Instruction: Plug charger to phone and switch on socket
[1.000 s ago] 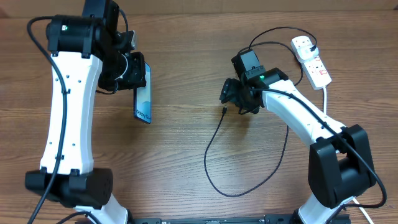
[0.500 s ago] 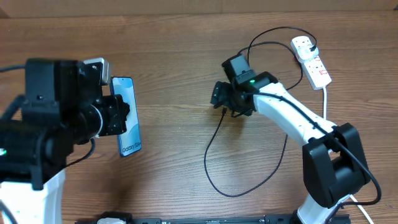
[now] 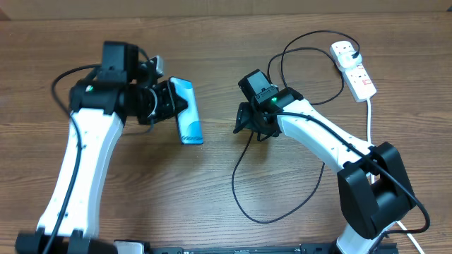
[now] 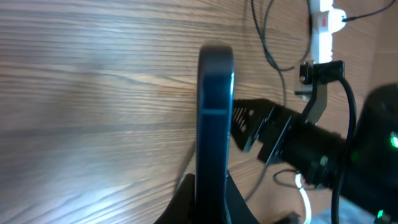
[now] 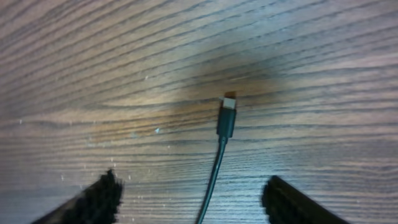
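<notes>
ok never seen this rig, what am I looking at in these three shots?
Two white robot arms work at a wooden table. One picture looks down from above; the other two come from a small camera on each wrist.

From above, the left claw is shut on a phone, which shows a blue screen. The left wrist camera sees that phone edge-on.

The right claw is open and holds nothing. Its camera looks down between its two fingers at the connector tip of a thin black charger cable lying on the wood.

At the far right lies a white power strip with something plugged in.
</notes>
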Available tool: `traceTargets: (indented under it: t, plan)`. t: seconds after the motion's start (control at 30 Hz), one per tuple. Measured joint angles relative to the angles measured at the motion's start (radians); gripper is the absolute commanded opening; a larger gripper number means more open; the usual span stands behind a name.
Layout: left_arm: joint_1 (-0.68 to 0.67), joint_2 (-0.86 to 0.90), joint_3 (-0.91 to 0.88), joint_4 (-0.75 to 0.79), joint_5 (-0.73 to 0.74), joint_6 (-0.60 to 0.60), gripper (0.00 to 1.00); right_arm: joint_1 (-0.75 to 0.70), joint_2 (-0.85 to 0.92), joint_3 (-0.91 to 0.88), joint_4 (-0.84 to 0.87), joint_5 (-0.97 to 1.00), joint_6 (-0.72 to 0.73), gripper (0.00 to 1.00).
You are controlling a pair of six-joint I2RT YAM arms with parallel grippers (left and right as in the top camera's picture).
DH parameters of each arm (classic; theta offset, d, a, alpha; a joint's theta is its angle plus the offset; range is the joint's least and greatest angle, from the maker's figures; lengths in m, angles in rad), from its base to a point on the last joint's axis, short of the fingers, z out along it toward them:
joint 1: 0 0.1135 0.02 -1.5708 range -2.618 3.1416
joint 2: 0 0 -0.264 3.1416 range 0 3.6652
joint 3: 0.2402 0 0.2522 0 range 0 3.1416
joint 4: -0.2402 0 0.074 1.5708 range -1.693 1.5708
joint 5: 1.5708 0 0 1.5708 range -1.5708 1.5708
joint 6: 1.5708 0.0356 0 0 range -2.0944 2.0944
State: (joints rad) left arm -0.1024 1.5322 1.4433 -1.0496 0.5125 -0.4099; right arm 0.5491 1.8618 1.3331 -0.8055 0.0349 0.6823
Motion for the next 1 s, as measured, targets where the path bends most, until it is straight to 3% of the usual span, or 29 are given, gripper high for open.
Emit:
traceTargets:
  t: [0.17,0.37,0.73,1.0]
  plan:
    - [0.000,0.098,-0.003,0.021,0.118,-0.003,0.05,-0.001,0.010,0.000,0.013,0.019,0.000,0.58]
    - [0.011,0.135,-0.005,0.026,0.196,0.045,0.04,-0.002,0.076,0.000,0.033,0.025,-0.001,0.57]
    - [0.261,0.137,-0.005,-0.039,0.220,0.098,0.04,-0.005,0.123,0.000,0.050,0.024,0.004,0.39]
    - [0.294,0.137,-0.005,-0.103,0.221,0.172,0.04,-0.005,0.150,0.000,0.044,0.021,0.018,0.37]
